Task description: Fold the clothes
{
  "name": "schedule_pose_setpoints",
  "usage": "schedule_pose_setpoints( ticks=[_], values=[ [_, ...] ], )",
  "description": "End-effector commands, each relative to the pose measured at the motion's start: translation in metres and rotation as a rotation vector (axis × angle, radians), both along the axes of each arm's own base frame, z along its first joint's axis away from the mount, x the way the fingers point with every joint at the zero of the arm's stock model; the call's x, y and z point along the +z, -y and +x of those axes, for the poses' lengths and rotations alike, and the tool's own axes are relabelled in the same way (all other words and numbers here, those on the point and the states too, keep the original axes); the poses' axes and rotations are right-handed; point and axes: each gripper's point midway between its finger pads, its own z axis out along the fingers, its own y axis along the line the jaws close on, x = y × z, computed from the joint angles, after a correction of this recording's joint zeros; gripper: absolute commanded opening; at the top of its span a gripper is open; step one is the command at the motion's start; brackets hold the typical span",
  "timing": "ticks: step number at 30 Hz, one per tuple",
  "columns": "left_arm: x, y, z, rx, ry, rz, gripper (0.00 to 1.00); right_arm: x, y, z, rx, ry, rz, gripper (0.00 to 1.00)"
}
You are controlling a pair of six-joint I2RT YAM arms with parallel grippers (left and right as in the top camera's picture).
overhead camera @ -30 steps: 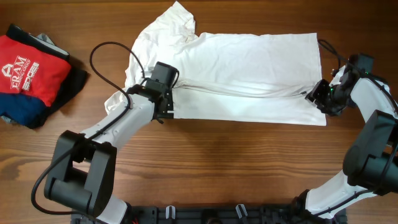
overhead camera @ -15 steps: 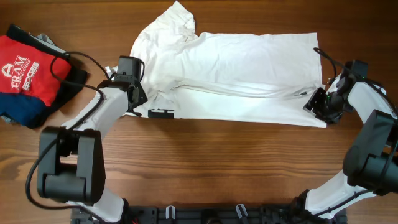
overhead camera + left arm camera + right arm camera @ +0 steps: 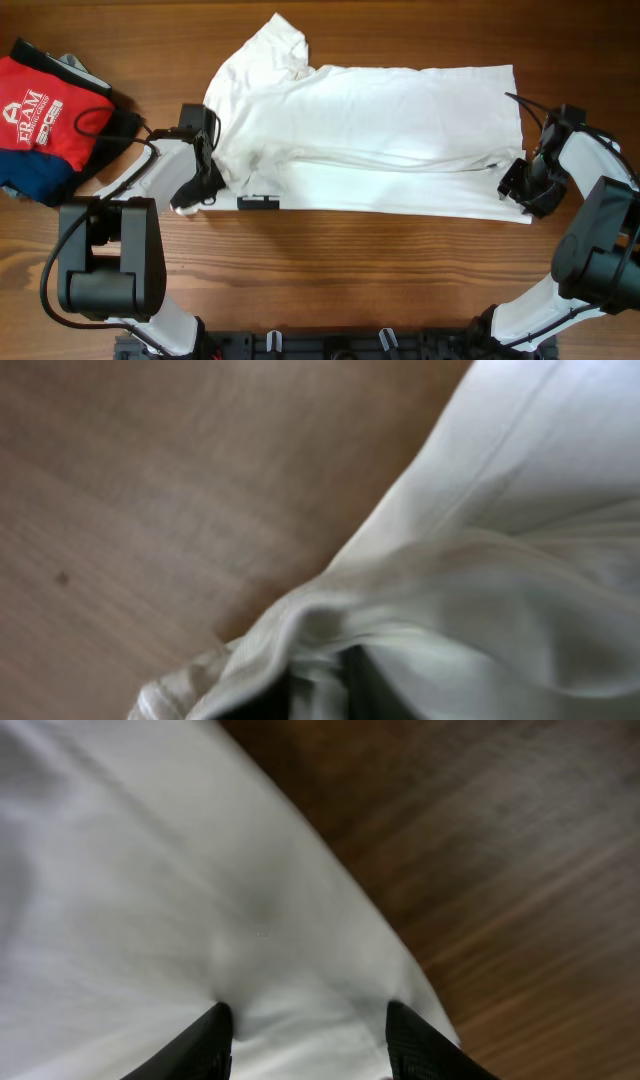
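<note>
The white shirt lies spread on the wooden table, partly folded, with its small black label patch at the front left edge. My left gripper is at the shirt's left edge, shut on a bunch of white fabric. My right gripper is at the shirt's front right corner. Its two black fingers stand apart, with the white fabric lying between and under their tips.
A red folded garment with a white logo lies on a navy folded garment at the far left. A black cable loops from the left arm near them. Bare wooden table lies in front of the shirt.
My left gripper moved from mid-shirt to its left edge, then toward the front. My right gripper moved toward the front along the right edge. The shirt's front edge shifted forward.
</note>
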Motion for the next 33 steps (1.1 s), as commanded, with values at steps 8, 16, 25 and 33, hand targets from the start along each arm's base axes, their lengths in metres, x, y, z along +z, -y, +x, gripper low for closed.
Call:
schedule_pose_setpoints(
  ticks=[8,16,25,33],
  values=[
    [-0.018,0.01,-0.075,0.061,-0.294,-0.087,0.12,0.0,0.023,-0.024,-0.081,-0.082,-0.095,0.5],
    [-0.004,0.007,-0.065,0.046,-0.225,-0.071,0.19,0.0,0.016,-0.027,-0.096,-0.09,-0.057,0.5],
    [0.062,0.008,-0.035,0.03,0.09,-0.092,0.35,0.037,0.02,-0.018,-0.104,0.028,-0.102,0.5],
    [0.104,0.029,0.011,-0.112,0.367,-0.195,0.63,0.077,-0.005,0.016,0.022,0.287,0.02,0.53]
  ],
)
